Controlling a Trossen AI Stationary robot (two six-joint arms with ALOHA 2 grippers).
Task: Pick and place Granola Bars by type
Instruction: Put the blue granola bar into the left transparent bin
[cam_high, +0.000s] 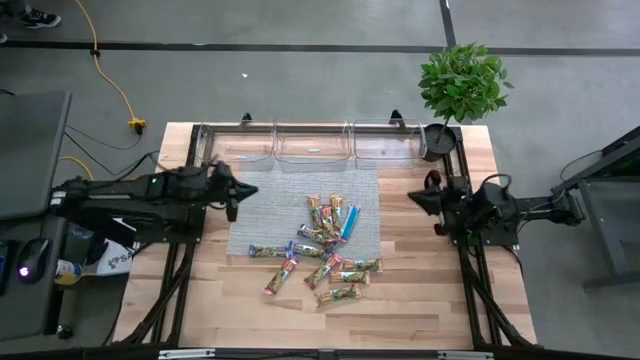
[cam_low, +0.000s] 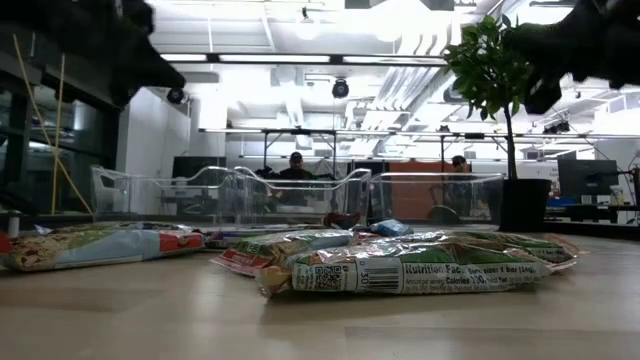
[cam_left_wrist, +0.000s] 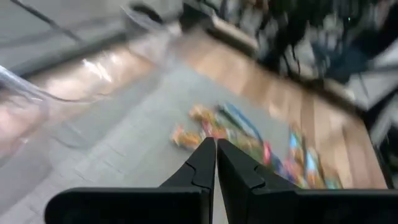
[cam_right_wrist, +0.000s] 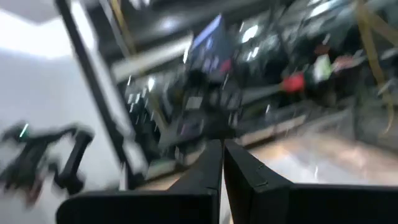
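Several granola bars (cam_high: 322, 245) in shiny multicoloured wrappers lie flat in a loose heap, partly on the grey mat (cam_high: 270, 205) and partly on the wooden table; one is bright blue (cam_high: 348, 221). The low view shows them close up (cam_low: 400, 270). My left gripper (cam_high: 250, 190) hovers above the mat's left part, shut and empty, pointing toward the heap; its wrist view shows the bars (cam_left_wrist: 249, 140) ahead of the shut fingers (cam_left_wrist: 215, 158). My right gripper (cam_high: 412, 196) hangs above the table's right side, shut and empty, right of the mat.
Three clear plastic bins (cam_high: 310, 145) stand in a row along the table's far edge. A potted plant (cam_high: 460, 85) stands at the far right corner. Bare wood (cam_high: 200, 290) lies near and left of the heap. People sit in the room beyond the table (cam_low: 295, 165).
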